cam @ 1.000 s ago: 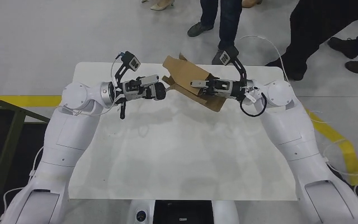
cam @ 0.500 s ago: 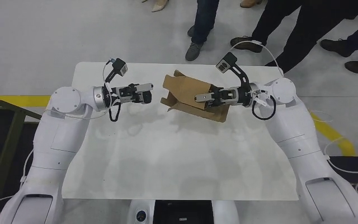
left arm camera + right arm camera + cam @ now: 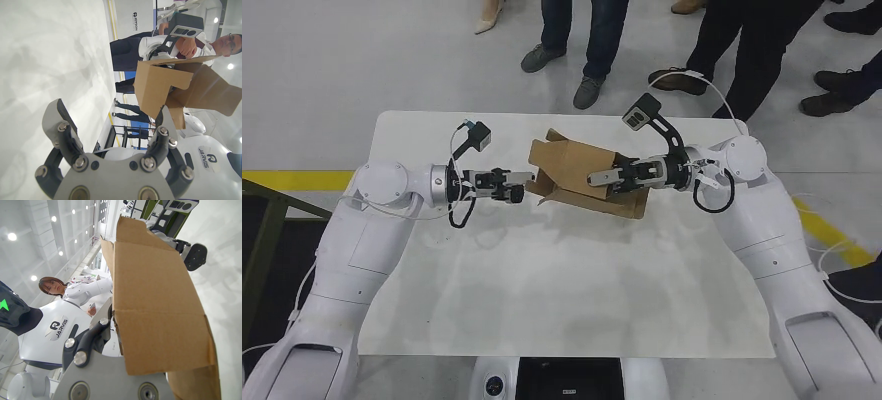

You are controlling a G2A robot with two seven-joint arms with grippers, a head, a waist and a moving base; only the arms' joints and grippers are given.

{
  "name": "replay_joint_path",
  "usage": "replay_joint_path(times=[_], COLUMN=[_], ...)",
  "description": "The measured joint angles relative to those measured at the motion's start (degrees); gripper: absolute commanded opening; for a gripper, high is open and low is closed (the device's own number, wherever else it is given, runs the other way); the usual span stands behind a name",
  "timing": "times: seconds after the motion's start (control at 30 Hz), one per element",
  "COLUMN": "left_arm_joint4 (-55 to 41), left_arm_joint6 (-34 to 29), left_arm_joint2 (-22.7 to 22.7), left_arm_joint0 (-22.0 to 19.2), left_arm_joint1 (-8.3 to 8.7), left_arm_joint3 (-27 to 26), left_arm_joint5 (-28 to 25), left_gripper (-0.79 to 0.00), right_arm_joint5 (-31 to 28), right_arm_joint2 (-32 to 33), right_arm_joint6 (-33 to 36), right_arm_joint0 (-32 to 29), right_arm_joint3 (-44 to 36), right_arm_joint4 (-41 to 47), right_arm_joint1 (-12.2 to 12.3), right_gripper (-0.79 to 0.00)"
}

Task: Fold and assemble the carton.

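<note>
The brown carton is held above the far middle of the white table, partly unfolded with loose flaps at both ends. My right gripper is shut on one of its walls; in the right wrist view the carton hides one finger, and the gripper clamps the wall's edge. My left gripper stands open just left of the carton, close to its near flap. In the left wrist view this gripper has nothing between its fingers, and the carton hangs right behind one fingertip.
Several people stand on the floor beyond the table's far edge. The left gripper's back shows past the carton in the right wrist view. The table's near half is bare white surface.
The left gripper drew back to the left, then came back lower, up against the carton's left flap. The right gripper kept its hold and shifted the carton slightly.
</note>
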Motion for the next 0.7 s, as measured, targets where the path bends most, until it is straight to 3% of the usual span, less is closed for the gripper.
replay_joint_path(times=[0.7], left_arm_joint4=[-2.5], left_arm_joint6=[-1.6], left_arm_joint2=[4.5], left_arm_joint0=[-3.0], left_arm_joint1=[-0.9], left_arm_joint3=[0.6], left_arm_joint5=[-0.9], left_gripper=[0.0], right_arm_joint5=[-0.7], right_arm_joint2=[-2.0], right_arm_joint6=[0.3], right_arm_joint0=[0.3], right_arm_joint3=[-0.2], right_arm_joint4=[0.7], right_arm_joint1=[-0.8], right_gripper=[-0.785])
